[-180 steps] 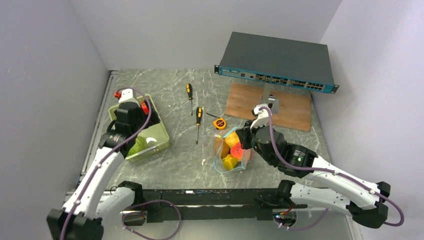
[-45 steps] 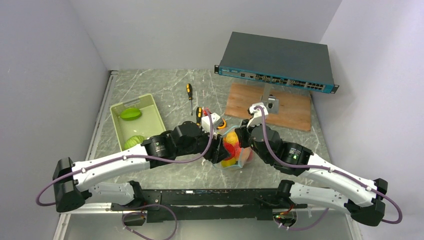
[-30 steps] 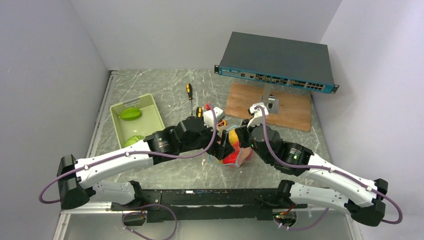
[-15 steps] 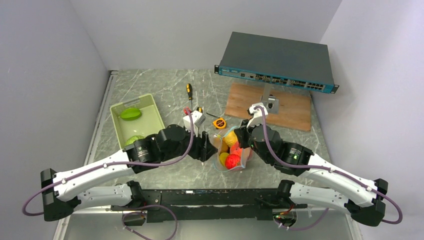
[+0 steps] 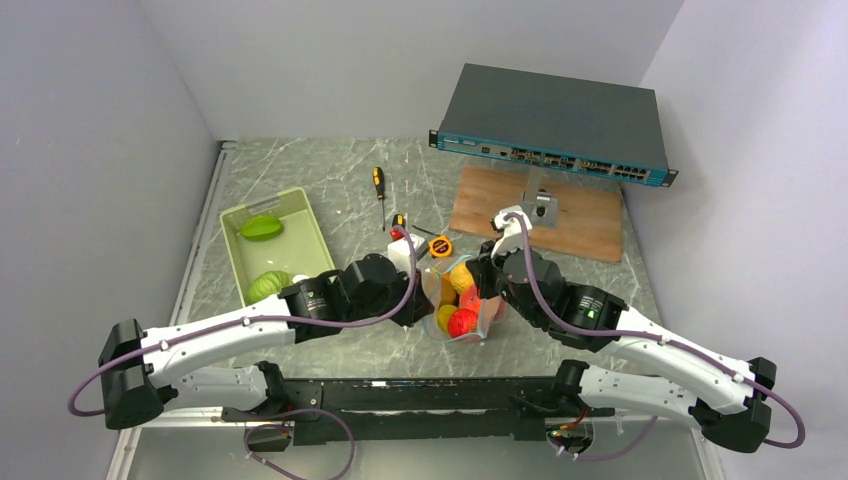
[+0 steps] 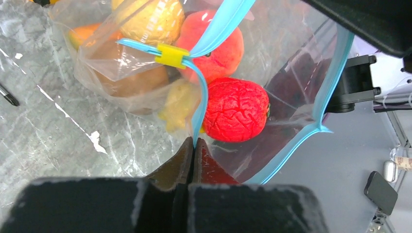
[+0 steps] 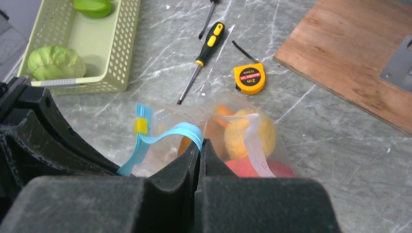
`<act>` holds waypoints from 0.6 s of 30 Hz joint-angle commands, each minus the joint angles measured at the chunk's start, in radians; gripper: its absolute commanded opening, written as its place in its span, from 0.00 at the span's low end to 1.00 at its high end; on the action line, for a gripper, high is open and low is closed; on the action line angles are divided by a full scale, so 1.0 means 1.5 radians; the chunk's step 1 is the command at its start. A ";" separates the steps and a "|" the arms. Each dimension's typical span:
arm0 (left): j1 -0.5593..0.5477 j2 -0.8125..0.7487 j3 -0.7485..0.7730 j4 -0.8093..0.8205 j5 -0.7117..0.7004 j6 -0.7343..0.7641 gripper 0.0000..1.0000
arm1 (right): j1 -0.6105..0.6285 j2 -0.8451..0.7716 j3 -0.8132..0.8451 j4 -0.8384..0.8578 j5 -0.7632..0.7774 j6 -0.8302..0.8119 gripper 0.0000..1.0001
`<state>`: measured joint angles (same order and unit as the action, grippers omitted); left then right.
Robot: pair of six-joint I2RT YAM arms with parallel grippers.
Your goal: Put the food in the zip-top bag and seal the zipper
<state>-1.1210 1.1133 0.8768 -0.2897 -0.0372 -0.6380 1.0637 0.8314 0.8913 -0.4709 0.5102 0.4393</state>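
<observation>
The clear zip-top bag (image 5: pixel 458 300) stands between my two grippers, its mouth open. Inside lie food pieces: a red fruit (image 6: pixel 235 109), a pink-red one (image 6: pixel 221 44) and a yellow one (image 6: pixel 150 17). The teal-blue zipper (image 6: pixel 201 97) carries a yellow slider (image 6: pixel 171 54). My left gripper (image 6: pixel 193 141) is shut on the zipper strip at the bag's left side. My right gripper (image 7: pixel 200 141) is shut on the zipper strip (image 7: pixel 175 132) at the other side. Two green fruits (image 5: pixel 262 227) (image 5: pixel 268 285) lie in the pale green tray (image 5: pixel 290 250).
A yellow tape measure (image 7: pixel 248 77) and two screwdrivers (image 7: pixel 206 48) (image 5: pixel 379 185) lie just behind the bag. A wooden board (image 5: pixel 540 212) and a network switch (image 5: pixel 555 125) sit at the back right. The tray stands at the left near the wall.
The left arm drew back from over the bag's mouth, leaving a red fruit inside, then came in at the bag's left edge and shut on the zipper strip. The right gripper kept its hold.
</observation>
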 commanded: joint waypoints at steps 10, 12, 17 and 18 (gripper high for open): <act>-0.002 -0.133 0.009 0.021 -0.084 -0.091 0.00 | 0.007 0.106 0.108 0.005 -0.304 -0.208 0.00; -0.003 -0.147 -0.002 0.023 -0.097 -0.120 0.00 | 0.018 0.135 0.127 -0.005 -0.335 -0.223 0.00; -0.008 -0.167 -0.028 -0.012 -0.162 -0.211 0.00 | 0.044 0.180 0.151 -0.024 -0.367 -0.225 0.27; -0.007 -0.171 -0.032 -0.018 -0.172 -0.224 0.00 | 0.051 0.183 0.152 -0.027 -0.360 -0.222 0.35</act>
<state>-1.1240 0.8780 0.8497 -0.3191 -0.1974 -0.8402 1.1107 1.0897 1.0622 -0.4885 0.0456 0.1383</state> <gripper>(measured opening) 0.012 0.237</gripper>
